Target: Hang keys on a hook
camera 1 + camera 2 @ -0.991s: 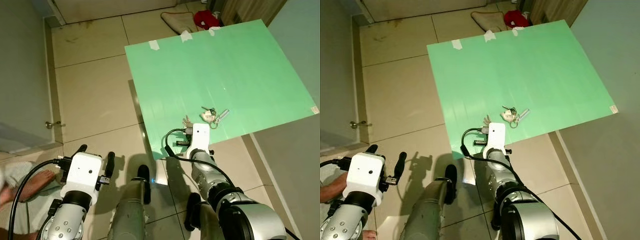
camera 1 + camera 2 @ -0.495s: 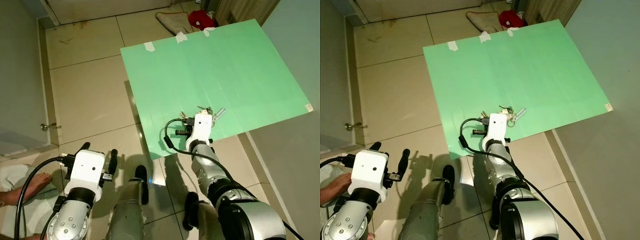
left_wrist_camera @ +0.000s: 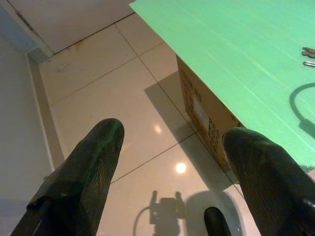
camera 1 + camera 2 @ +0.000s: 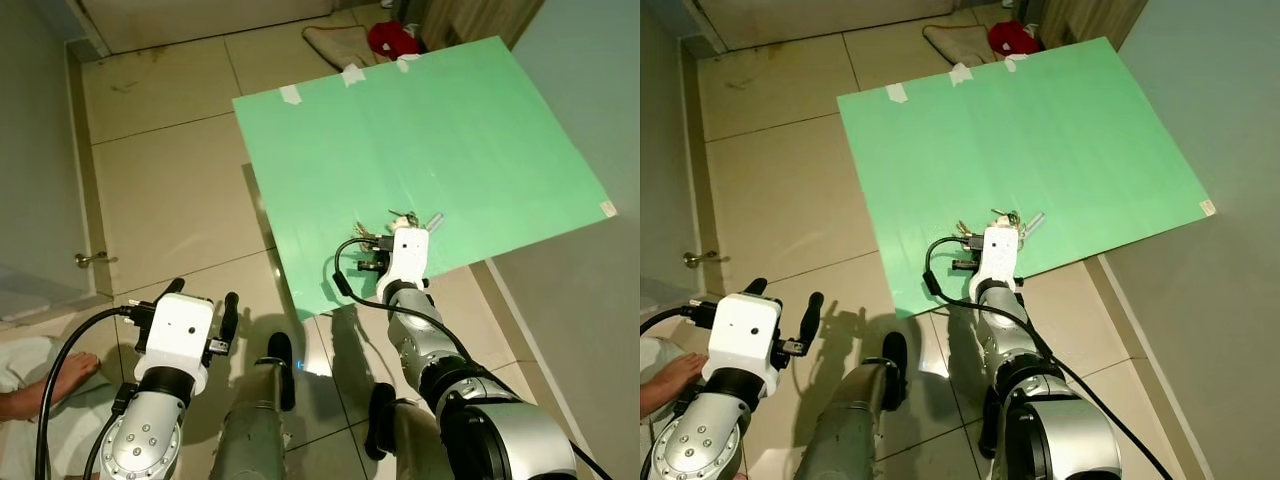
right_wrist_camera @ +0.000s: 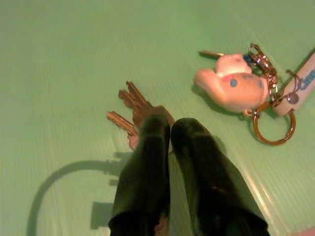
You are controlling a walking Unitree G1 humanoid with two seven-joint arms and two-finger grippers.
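A bunch of brass keys (image 5: 132, 104) lies on the green board (image 4: 420, 130). Close beside it lies a keychain (image 5: 231, 86) with a pink figure, a ring and a white tag, apart from the brass keys. My right gripper (image 5: 170, 125) is shut, its tips over the heads of the brass keys; whether it pinches them I cannot tell. From the head camera, the keys (image 4: 359, 236) and keychain (image 4: 405, 217) sit just beyond the right wrist. High over the floor tiles, left of the board, my left gripper (image 4: 202, 294) is open.
The green board lies on a cardboard box (image 3: 202, 113). A red cloth (image 4: 392, 38) and a beige cloth (image 4: 345, 40) lie beyond its far edge. A grey wall (image 4: 590, 330) stands on the right. A person's foot (image 4: 40, 385) is at the lower left.
My right gripper has reached forward across the board's near edge to the brass keys. The camera has shifted a little; keys and keychain lie where they were.
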